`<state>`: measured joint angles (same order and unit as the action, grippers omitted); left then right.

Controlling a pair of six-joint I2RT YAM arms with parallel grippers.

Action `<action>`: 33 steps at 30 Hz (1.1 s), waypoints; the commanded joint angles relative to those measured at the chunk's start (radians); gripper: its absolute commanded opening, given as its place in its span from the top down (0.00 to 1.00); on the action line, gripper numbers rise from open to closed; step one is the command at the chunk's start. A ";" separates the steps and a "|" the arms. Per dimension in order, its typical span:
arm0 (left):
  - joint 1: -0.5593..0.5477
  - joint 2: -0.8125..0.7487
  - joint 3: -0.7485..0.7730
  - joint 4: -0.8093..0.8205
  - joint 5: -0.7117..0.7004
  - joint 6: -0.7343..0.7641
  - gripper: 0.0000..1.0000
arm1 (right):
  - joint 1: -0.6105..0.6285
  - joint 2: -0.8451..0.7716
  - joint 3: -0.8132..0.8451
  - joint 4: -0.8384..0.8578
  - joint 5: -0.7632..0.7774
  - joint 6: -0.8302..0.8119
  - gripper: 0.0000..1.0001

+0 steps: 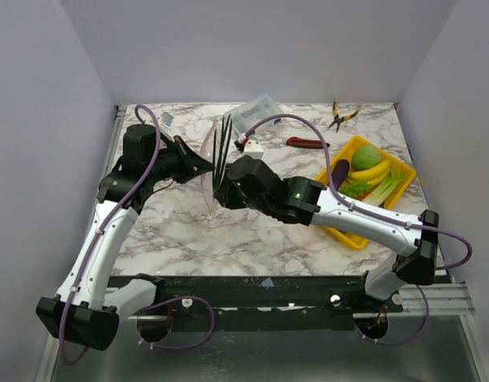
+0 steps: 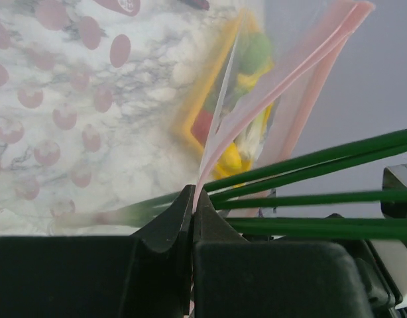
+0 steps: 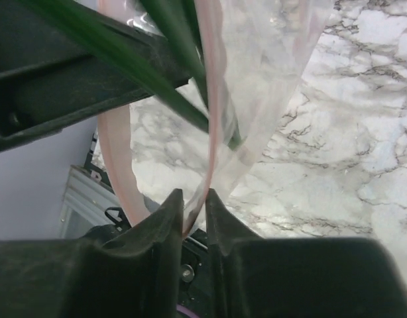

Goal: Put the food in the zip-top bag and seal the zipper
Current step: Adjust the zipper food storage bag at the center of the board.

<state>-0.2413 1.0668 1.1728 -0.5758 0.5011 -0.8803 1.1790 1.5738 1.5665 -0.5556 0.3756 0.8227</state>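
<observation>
The zip-top bag (image 1: 211,171) hangs upright between my two grippers at mid-table. Long dark green food stalks (image 1: 221,147) stick out of its mouth. My left gripper (image 1: 198,165) is shut on the pink zipper (image 2: 276,79) at one end of the mouth. The stalks (image 2: 323,199) run just past its fingertips. My right gripper (image 3: 193,197) has its jaws narrowly apart, with the other end of the zipper (image 3: 215,119) passing between them. More food lies in the yellow tray (image 1: 348,237): a green ball (image 1: 367,155), yellow pieces (image 1: 370,171), a purple eggplant (image 1: 340,169) and celery (image 1: 385,189).
A rigid clear box (image 1: 256,111) stands at the back, behind the bag. A red-handled tool (image 1: 308,143) and yellow-handled pliers (image 1: 340,115) lie at the back right. The right arm reaches across the table from the tray side.
</observation>
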 commanded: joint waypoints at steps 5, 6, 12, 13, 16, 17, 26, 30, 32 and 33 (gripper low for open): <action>0.008 0.027 0.318 -0.397 -0.235 0.031 1.00 | -0.054 0.036 0.262 -0.187 -0.100 -0.044 1.00; 0.008 0.038 0.381 -0.450 -0.253 0.047 1.00 | -0.074 0.036 0.304 -0.200 -0.152 -0.074 1.00; 0.008 0.063 0.524 -0.586 -0.267 0.067 1.00 | -0.101 0.170 0.564 -0.337 -0.405 -0.154 1.00; 0.008 0.056 0.502 -0.574 -0.285 0.064 1.00 | -0.100 0.163 0.523 -0.302 -0.417 -0.147 1.00; 0.010 0.049 0.422 -0.528 -0.348 0.063 1.00 | -0.104 0.140 0.372 -0.172 -0.405 -0.131 1.00; 0.013 0.063 0.421 -0.526 -0.340 0.076 1.00 | -0.104 0.140 0.361 -0.152 -0.406 -0.119 1.00; 0.013 0.058 0.589 -0.666 -0.393 0.119 1.00 | -0.104 0.123 0.344 -0.043 -0.558 -0.005 1.00; 0.013 0.046 0.563 -0.662 -0.405 0.153 1.00 | -0.104 0.059 0.185 0.118 -0.554 0.061 1.00; 0.013 0.064 0.538 -0.659 -0.419 0.178 1.00 | -0.105 0.031 0.089 0.201 -0.527 0.094 1.00; 0.013 0.071 0.517 -0.641 -0.415 0.200 1.00 | -0.105 0.019 0.039 0.248 -0.516 0.107 1.00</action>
<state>-0.2329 1.1130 1.7290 -1.2217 0.1268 -0.7525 1.0721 1.6413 1.7500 -0.4957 -0.1295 0.8490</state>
